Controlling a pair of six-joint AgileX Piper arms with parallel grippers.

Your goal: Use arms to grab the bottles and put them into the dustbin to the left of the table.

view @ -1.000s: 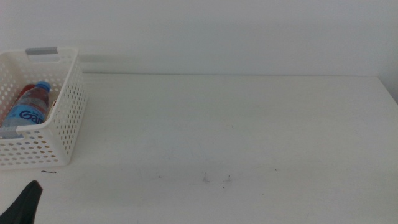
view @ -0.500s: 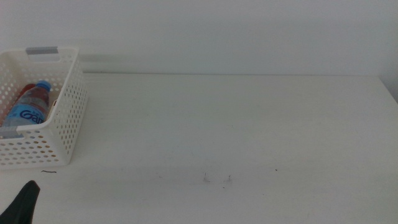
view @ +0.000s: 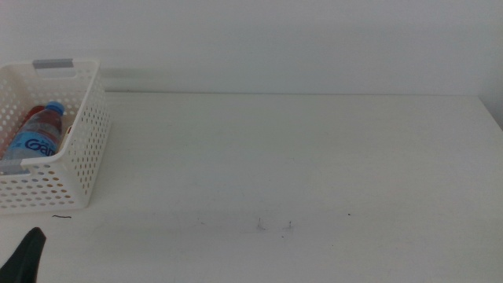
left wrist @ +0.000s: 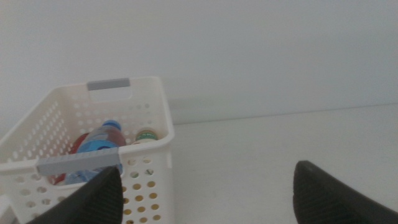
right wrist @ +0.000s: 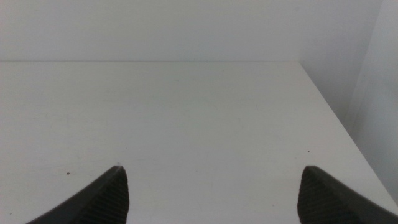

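- My left gripper was raised at the table's near-left corner, jaws spread wide and empty, facing the dustbin.
- I saw the bottles in the dustbin: water bottle, red can, tea bottle.
- My right gripper hung wide apart over bare table.

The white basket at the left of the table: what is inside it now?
Inside the dustbin lie a blue-capped water bottle, a red can beside it, and the yellow tea bottle, only its top showing. The basket walls hide their lower parts.
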